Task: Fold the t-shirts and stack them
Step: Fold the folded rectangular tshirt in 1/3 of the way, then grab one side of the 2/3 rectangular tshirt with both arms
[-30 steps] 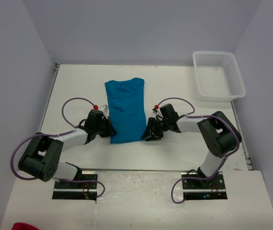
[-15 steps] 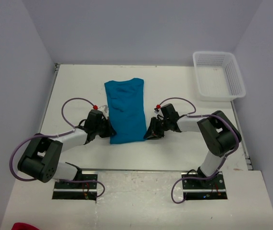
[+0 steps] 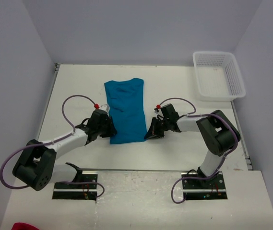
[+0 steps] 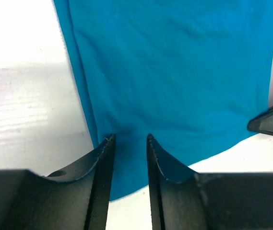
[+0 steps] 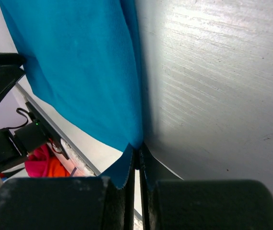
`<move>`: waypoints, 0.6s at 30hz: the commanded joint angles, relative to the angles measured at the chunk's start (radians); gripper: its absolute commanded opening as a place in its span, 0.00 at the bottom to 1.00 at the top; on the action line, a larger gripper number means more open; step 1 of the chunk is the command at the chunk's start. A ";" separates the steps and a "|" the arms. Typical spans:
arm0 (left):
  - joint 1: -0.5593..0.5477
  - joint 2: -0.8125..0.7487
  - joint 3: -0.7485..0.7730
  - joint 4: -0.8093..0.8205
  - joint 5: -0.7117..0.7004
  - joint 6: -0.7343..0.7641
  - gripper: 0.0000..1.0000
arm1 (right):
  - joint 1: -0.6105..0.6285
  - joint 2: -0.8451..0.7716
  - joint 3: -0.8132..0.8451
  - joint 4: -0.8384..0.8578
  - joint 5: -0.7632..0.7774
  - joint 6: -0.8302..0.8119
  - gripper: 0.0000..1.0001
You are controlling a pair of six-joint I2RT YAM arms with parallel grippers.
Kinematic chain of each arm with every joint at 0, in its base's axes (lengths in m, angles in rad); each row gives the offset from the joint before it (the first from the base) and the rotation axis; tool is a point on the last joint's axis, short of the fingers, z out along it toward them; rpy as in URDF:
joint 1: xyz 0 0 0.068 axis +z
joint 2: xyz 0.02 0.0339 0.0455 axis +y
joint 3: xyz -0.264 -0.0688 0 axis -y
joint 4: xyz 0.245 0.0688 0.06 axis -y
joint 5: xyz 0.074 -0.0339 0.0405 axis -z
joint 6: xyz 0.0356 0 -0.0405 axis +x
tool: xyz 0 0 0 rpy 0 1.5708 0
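1. One teal-blue t-shirt (image 3: 125,109) lies on the white tabletop (image 3: 74,86), near its middle and between the two arms. It is folded into a long narrow strip that runs from the near side to the far side, and its surface is lightly wrinkled.
2. Two tools are at the shirt's near end, one at each corner.
3. The left tool (image 3: 109,132) is at the near left corner. In the left wrist view its two fingers (image 4: 102,160) stand apart with a narrow gap, and teal cloth shows in that gap and beyond the tips.
4. The right tool (image 3: 148,135) is at the near right corner. In the right wrist view its two fingers (image 5: 153,170) are pressed together, with the shirt's corner pinched between the tips and a small flap of cloth lying over one finger.
5. One white mesh basket (image 3: 235,76) sits at the far right corner of the tabletop, well apart from the shirt.
6. One pink and orange bundle (image 5: 45,165) shows past the tabletop's near edge in the right wrist view; what it is cannot be told.
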 commanded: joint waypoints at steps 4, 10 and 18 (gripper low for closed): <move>-0.058 -0.146 0.035 -0.192 -0.159 -0.126 0.36 | 0.003 -0.023 -0.031 -0.035 0.091 -0.042 0.00; -0.061 -0.301 -0.071 -0.238 -0.144 -0.195 0.39 | 0.020 -0.052 -0.038 -0.038 0.091 -0.046 0.00; -0.061 -0.268 -0.167 -0.159 -0.021 -0.235 0.40 | 0.037 -0.080 -0.046 -0.034 0.077 -0.045 0.00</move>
